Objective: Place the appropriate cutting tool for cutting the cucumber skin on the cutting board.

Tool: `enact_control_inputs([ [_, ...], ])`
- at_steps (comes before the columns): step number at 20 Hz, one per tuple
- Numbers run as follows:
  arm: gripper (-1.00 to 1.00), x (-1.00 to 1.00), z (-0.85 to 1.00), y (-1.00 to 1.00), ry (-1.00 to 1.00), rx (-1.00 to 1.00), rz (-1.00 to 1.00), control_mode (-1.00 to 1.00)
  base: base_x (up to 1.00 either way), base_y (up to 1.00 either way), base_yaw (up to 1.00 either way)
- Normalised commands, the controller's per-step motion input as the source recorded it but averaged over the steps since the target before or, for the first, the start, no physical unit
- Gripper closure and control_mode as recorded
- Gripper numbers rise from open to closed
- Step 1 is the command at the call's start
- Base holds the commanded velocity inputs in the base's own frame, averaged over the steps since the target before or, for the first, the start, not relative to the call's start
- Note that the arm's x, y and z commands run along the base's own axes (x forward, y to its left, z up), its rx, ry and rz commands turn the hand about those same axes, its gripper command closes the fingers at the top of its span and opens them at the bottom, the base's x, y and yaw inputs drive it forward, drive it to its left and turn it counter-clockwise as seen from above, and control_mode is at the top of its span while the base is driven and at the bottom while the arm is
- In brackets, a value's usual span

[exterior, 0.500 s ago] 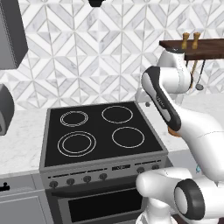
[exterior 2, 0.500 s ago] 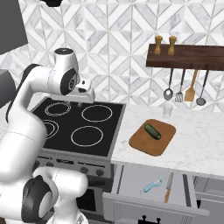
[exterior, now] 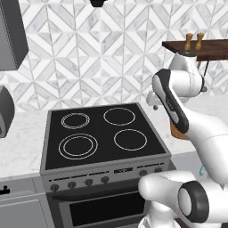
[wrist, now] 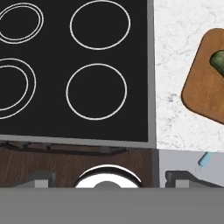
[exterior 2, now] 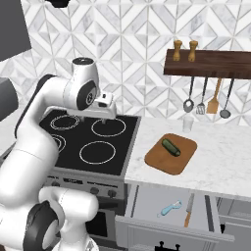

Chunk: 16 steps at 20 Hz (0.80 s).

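From the left base view, the white arm rises from the lower right and folds over the right edge of the black four-burner glass stovetop (exterior: 103,133), its bulk hiding most of the counter beyond; just a brown corner of the rounded wooden cutting board (exterior: 177,132) peeks out under the forearm, and a sliver of pale blue low beside the arm may be the peeler, though that is too small to be sure of. In the right base view the two-finger gripper (exterior 2: 106,115) hangs high over the rear right burner, well apart from everything it needs; whether its jaws stand apart or together cannot be told here, but nothing appears to be held. The short dark green cucumber (exterior 2: 171,147) lies on the board, which sits on the white marbled counter (exterior 2: 223,162) right of the stove. Below the counter an open grey drawer (exterior 2: 166,223) holds the slim pale-blue-handled peeler with a silvery head (exterior 2: 168,208), beside an orange-handled knife (exterior 2: 188,211). The hand view looks straight down on the burners, with the board and cucumber at its right edge and the blue peeler tip at lower right. The task looks to be at its reaching stage: the next move calls for swinging right and well down into the drawer, choosing the peeler, not the knife.
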Motion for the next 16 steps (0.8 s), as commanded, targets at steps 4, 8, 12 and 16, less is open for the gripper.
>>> enact_control_inputs([
  [4, -1.00, 0.00, -0.16, -0.79, -0.01, -0.01, 0.06, -1.00, 0.00, 0.00, 0.00],
  [8, -1.00, 0.00, -0.13, -0.43, -0.05, -0.04, 0.02, -1.00, 0.00, 0.00, 0.00],
  [12, -1.00, -0.02, -0.10, -0.25, -0.04, -0.04, 0.01, -1.00, 0.00, 0.00, 0.00],
  [16, -1.00, -0.08, -0.10, -0.08, -0.04, -0.06, 0.00, -1.00, 0.00, 0.00, 0.00],
])
